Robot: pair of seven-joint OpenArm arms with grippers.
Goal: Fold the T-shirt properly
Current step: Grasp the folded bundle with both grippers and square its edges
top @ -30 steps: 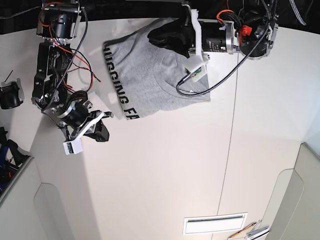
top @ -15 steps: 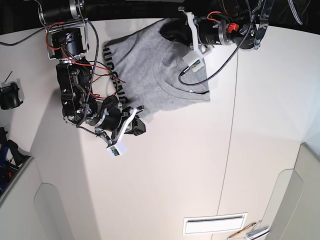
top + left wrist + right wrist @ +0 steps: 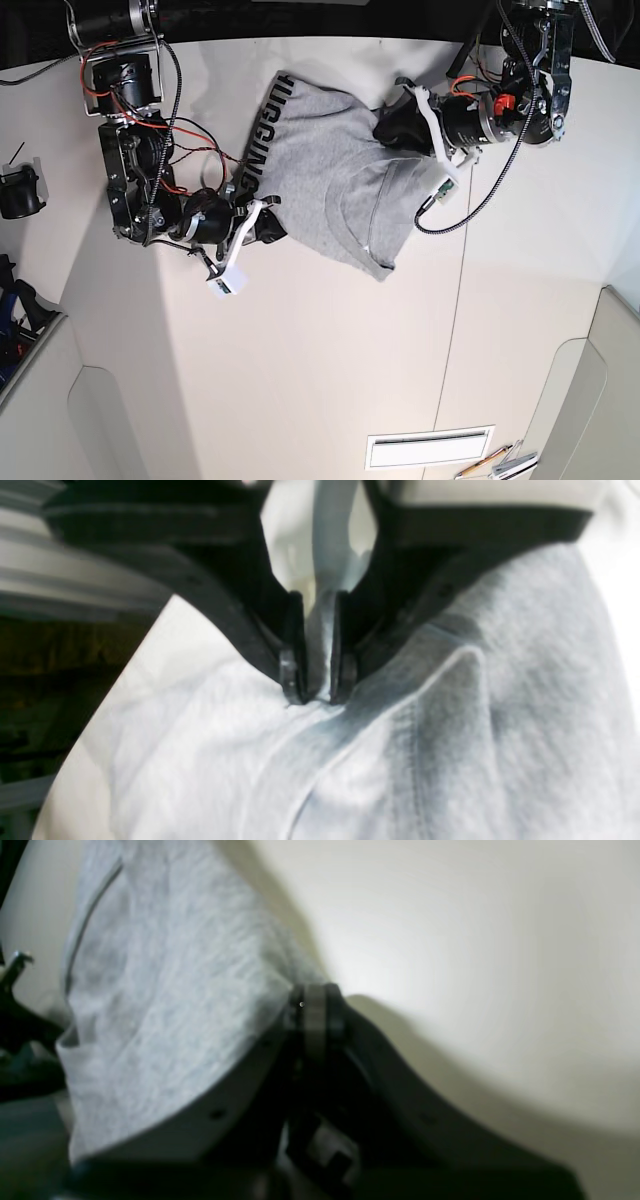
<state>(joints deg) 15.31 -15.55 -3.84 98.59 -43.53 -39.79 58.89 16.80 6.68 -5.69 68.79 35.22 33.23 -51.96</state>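
The heather-grey T-shirt (image 3: 330, 175) lies bunched and partly folded at the far middle of the white table (image 3: 330, 350), with black lettering (image 3: 262, 140) along its left edge. My left gripper (image 3: 393, 128) is shut on a fold of the T-shirt at its right side. The left wrist view shows the grey cloth (image 3: 450, 720) pinched between the pads (image 3: 289, 672) of the left gripper (image 3: 317, 680). My right gripper (image 3: 270, 228) sits at the shirt's near-left corner. In the right wrist view the right gripper (image 3: 312, 1007) is shut at the edge of the cloth (image 3: 165, 1005).
A seam (image 3: 462, 290) runs down the table right of the shirt. A white slotted plate (image 3: 430, 448) and some tools (image 3: 500, 462) lie at the near edge. A black object (image 3: 20, 190) sits off the table's left edge.
The T-shirt has shifted right and toward the near side and turned, its lettering now tilted. The left gripper dragged its fold down and right. The right gripper has closed in on the shirt's near-left corner.
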